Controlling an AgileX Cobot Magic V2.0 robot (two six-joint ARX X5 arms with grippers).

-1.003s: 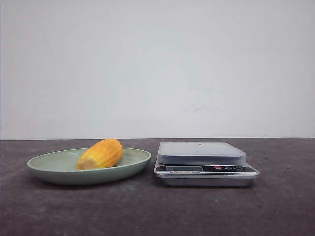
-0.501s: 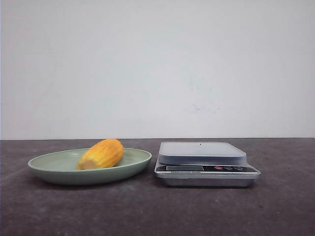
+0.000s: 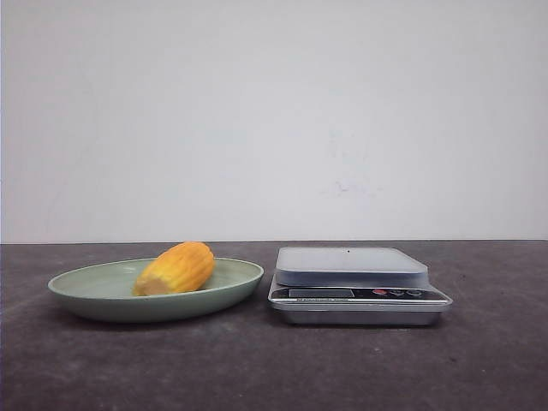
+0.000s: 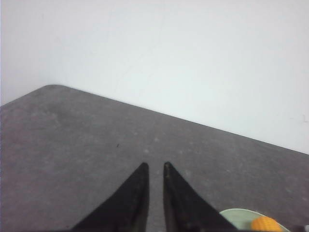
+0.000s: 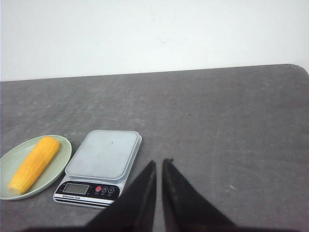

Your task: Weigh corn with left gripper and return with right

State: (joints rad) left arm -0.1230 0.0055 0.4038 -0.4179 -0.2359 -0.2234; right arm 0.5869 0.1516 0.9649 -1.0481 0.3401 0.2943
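Corn on the plate, not yet weighed.
Lay beside the bare scale, ready for lifting; left gripper and right gripper nearly closed, holding nothing, well apart from it.

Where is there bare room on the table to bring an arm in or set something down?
The table is bare to the right of the scale out to the far right corner, and behind it up to the wall. The scale's platform is bare too. It is tight only on the left, where the plate holding the corn sits close beside the scale.
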